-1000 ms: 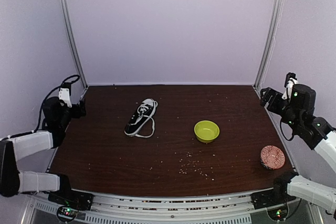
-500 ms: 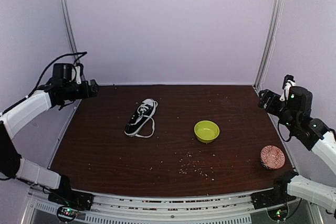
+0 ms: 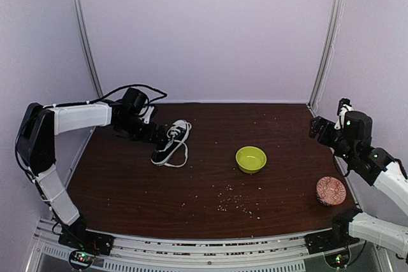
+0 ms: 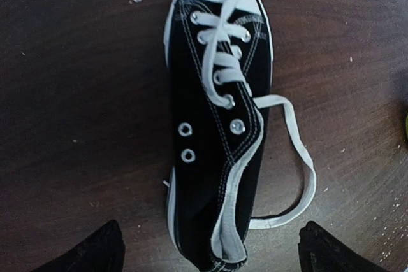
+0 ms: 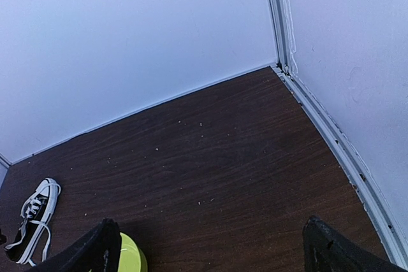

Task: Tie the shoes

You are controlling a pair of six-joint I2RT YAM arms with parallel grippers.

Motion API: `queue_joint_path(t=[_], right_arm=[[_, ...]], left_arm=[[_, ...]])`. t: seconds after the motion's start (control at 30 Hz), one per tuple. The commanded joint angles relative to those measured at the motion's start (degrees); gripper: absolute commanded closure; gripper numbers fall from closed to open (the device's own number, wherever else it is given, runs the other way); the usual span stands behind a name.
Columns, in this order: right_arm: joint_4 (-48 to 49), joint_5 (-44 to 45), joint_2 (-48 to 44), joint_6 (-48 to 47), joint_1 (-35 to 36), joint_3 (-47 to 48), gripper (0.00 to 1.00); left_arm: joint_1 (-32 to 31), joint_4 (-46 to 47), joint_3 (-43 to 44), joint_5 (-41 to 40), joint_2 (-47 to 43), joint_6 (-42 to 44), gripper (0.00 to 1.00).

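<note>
**Sneaker unlaced at the back left, both pincers wide open and empty**

The black low-top canvas sneaker (image 4: 217,125) lies flat on the dark wooden counter (image 3: 127,189), in its far-left part. Its white toe cap points toward the back wall and its heel toward the arms. Its white laces (image 4: 299,176) are untied. One end runs up over the toe cap. The other swings out in a long loose loop on the counter beside the shoe and curves back toward the heel. The eyelets nearest the ankle opening stand empty, and the tongue edge is folded over along one side.

The left pincer (image 3: 150,133) reaches in from the left and sits over the sneaker. In the wrist view its two dark fingertips (image 4: 102,250) are spread far apart on either side of the heel end, gripping nothing.

The right pincer (image 3: 317,127) hangs above the counter's far-right edge, well apart from the shoe. It is spread just as wide and holds nothing.

A yellow-green bowl (image 3: 250,158) sits near the counter's middle. A round red-patterned container (image 3: 331,190) sits at the right edge. Pale crumbs (image 3: 233,203) are scattered in front of the bowl.
</note>
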Motion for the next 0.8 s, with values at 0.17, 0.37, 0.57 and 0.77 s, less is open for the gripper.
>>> queue_joint_path(t=[0.17, 0.37, 0.57, 0.77], right_arm=[[3.33, -2.16, 0.71, 1.36, -0.1, -1.9, 0.0], [3.32, -3.38, 1.76, 1.81, -0.09, -1.79, 0.01], [2.91, -3.19, 0.8, 1.53, -0.1, -2.02, 0.01], [2.45, -2.7, 0.12, 1.84, -0.1, -2.44, 0.01]], left_arm=[[-1.97, -1.24, -2.6, 0.76, 1.68, 1.01, 0.34], [-2.23, -1.81, -2.27, 0.77, 2.36, 0.73, 0.44], [-2.73, -1.66, -2.06, 2.05, 3.6, 1.08, 0.51], [-2.77, -2.25, -1.05, 2.11, 4.49, 0.78, 0.75]])
